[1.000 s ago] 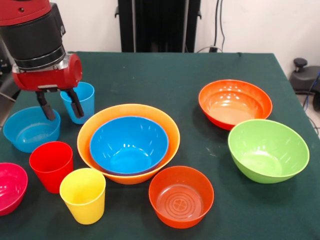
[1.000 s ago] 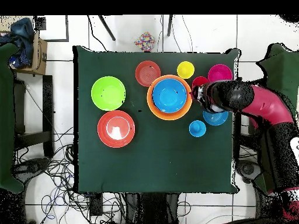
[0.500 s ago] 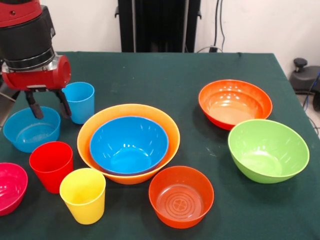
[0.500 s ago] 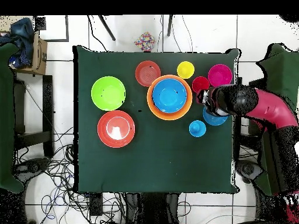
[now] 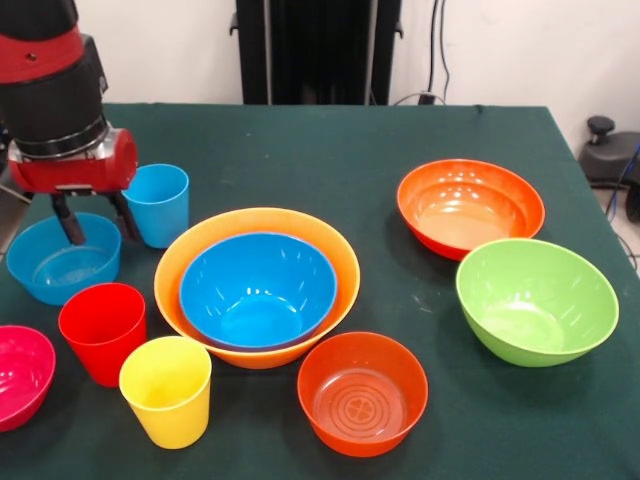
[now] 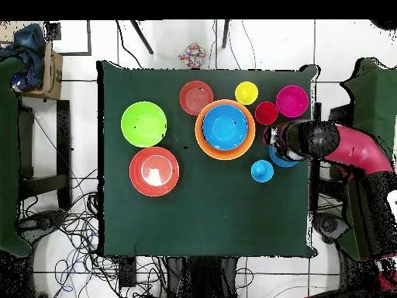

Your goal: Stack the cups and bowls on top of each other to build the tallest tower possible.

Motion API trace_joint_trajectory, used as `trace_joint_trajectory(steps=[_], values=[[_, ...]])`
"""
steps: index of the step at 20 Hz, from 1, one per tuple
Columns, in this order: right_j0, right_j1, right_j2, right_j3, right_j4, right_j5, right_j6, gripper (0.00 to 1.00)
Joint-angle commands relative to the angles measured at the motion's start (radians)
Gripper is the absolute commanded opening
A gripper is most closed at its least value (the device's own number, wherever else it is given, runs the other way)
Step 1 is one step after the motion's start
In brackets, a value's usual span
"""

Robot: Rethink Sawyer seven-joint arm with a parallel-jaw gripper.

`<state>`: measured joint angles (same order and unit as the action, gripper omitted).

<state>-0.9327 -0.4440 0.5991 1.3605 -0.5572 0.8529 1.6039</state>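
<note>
Here the gripper [image 5: 96,218], two thin dark fingers beneath a glossy red and black wrist, hangs spread apart and empty over the right rim of the small light blue bowl [image 5: 63,259], one finger over the bowl's inside and the other between that rim and the light blue cup [image 5: 158,204], gripping neither; the cup is a plain tapered tumbler, upright, just beside the bowl. On the dark green cloth of the table [image 5: 330,150] the tower [image 5: 257,284] amounts to three pieces: the largest pale orange bowl with the glossy blue bowl [image 5: 257,287] nested inside it, both smooth, round and shining, with a purple bowl between them. In front of it stand the red cup [image 5: 102,331] and the yellow cup [image 5: 167,389], touching or nearly so; the small magenta-pink bowl [image 5: 20,374] sits at the picture's left edge. A small red-orange bowl [image 5: 362,392] with ringed grooves in its base lies near the tower; the wider red-orange bowl [image 5: 470,206] and the lime green bowl [image 5: 536,299] sit close together, well apart from the tower.
</note>
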Motion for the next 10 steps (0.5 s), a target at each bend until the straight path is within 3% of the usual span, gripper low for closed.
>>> trace_joint_trajectory(steps=[1, 10], values=[[0.014, 0.075, 0.029, 0.056, -0.106, -0.059, -0.273, 1.00], [0.026, 0.093, 0.026, 0.072, -0.147, -0.089, -0.246, 1.00]])
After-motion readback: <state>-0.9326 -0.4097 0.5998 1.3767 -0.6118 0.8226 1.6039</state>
